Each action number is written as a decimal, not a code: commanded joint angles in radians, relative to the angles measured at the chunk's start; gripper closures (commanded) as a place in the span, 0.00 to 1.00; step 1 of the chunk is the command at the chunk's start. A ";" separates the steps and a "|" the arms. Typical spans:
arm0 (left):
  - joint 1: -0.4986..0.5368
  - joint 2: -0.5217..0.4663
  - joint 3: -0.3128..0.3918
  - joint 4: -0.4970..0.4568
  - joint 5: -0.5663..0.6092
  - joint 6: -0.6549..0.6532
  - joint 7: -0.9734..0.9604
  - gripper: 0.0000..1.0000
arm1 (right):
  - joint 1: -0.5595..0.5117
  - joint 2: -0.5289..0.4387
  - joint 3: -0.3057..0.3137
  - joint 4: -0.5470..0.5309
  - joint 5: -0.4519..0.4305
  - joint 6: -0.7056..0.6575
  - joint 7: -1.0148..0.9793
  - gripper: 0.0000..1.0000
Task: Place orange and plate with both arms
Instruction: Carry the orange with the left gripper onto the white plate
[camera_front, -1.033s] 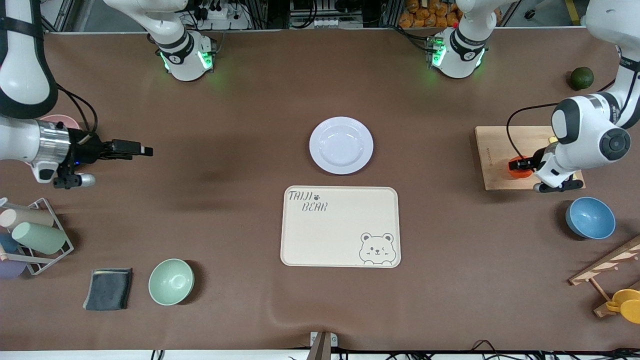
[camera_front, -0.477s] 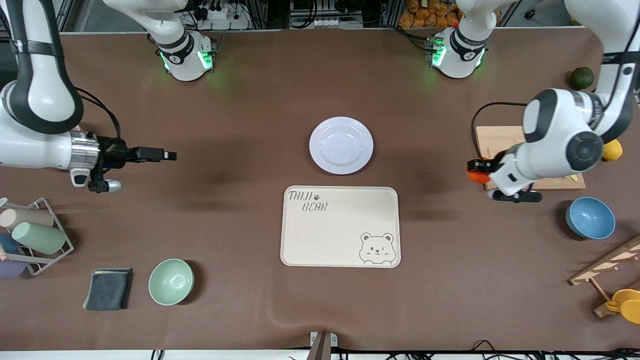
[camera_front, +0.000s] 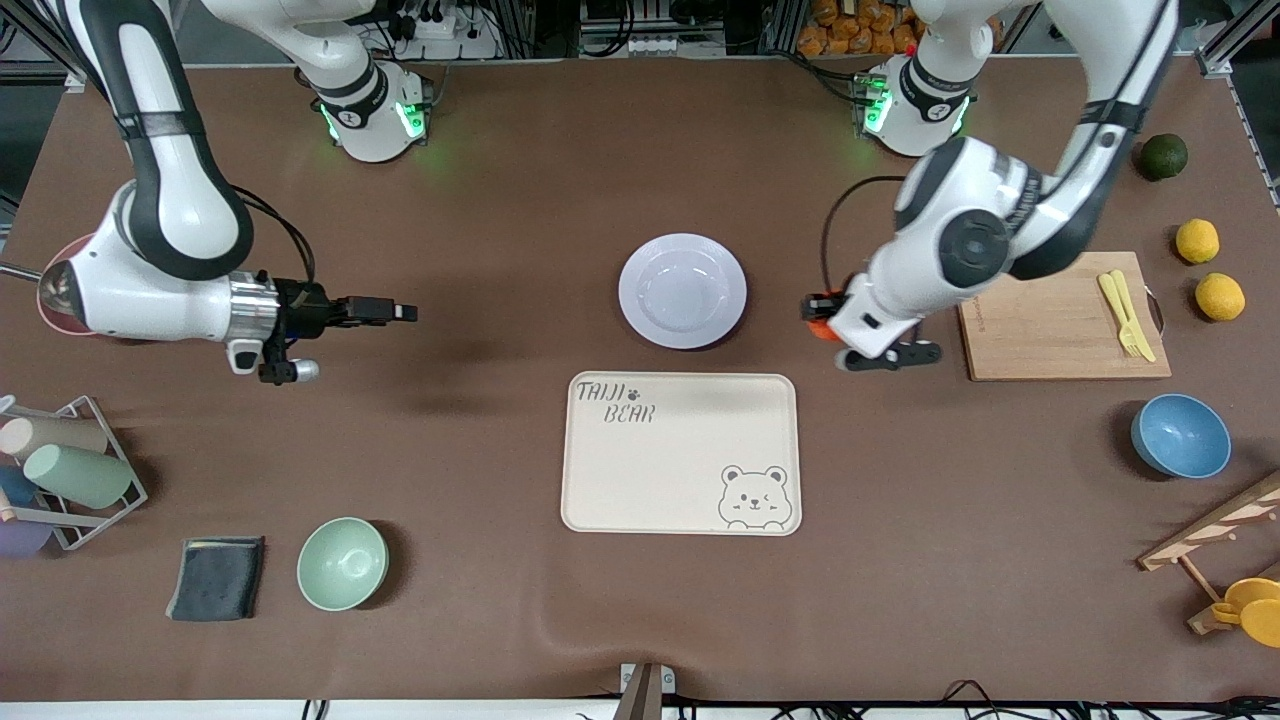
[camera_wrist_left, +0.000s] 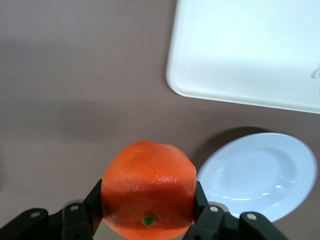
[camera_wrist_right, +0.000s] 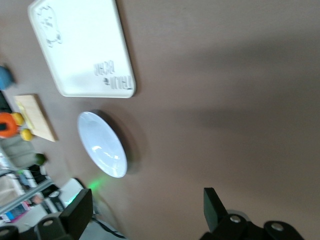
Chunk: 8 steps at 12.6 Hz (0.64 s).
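Orange (camera_wrist_left: 148, 187), small round red-orange fruit, looks firm, light; left gripper (camera_wrist_left: 148, 220) grasps its sides beside lavender-white plate (camera_front: 682, 290); right gripper (camera_wrist_right: 150, 210) released.

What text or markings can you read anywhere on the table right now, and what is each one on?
"TAIJI BEAR", with a paw print beside it: printed on the cream tray, which also carries a drawn bear face in one corner.
A small mark runs along the wooden cutting board: too small to read.
A mark on each arm base: too small to read.
Nothing else readable.
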 joint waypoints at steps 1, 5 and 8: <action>-0.126 0.047 -0.001 -0.014 -0.007 0.079 -0.215 1.00 | 0.080 0.016 -0.005 -0.091 0.118 0.140 -0.115 0.02; -0.312 0.165 0.007 -0.025 0.062 0.244 -0.554 1.00 | 0.145 0.073 -0.006 -0.105 0.257 0.173 -0.178 0.04; -0.335 0.268 0.007 -0.032 0.107 0.297 -0.589 1.00 | 0.198 0.127 -0.006 -0.117 0.387 0.234 -0.297 0.05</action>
